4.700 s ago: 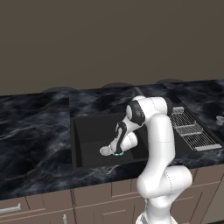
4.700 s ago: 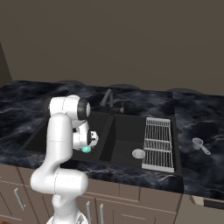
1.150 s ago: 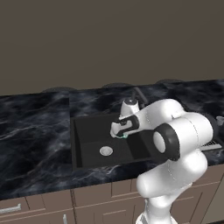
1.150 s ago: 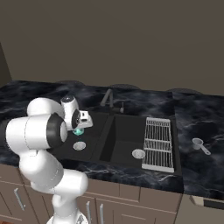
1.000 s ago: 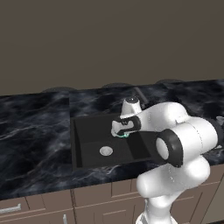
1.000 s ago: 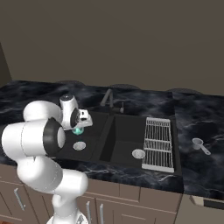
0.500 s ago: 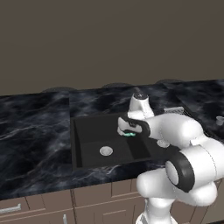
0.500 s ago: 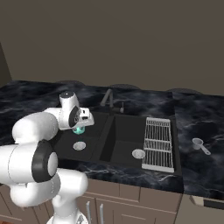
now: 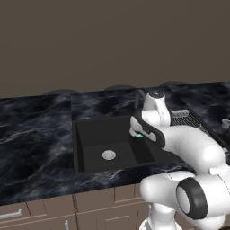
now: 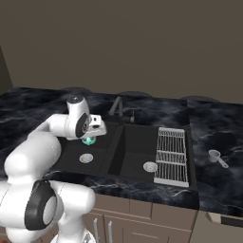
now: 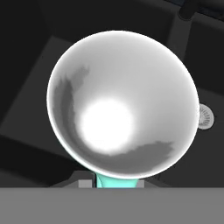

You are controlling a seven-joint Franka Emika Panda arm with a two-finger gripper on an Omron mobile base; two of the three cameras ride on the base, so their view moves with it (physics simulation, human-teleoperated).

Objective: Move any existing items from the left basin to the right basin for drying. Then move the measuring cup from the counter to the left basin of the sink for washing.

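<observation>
My gripper is shut on the teal mug and holds it in the air over the left basin, near the centre divider. From the left base view the mug peeks out as a teal sliver under the hand. In the hand view the mug's white inside faces the camera, with its teal handle at the bottom. The right basin lies beside it. The measuring cup rests on the counter to the far right of the sink.
A wire rack covers the right edge of the sink. The dark faucet stands behind the divider. Each basin has a round silver drain. My own arm bends low over the sink's front edge.
The mug has been lifted off the left basin's floor and carried up and to the right, toward the divider. The arm has swung round with it.
</observation>
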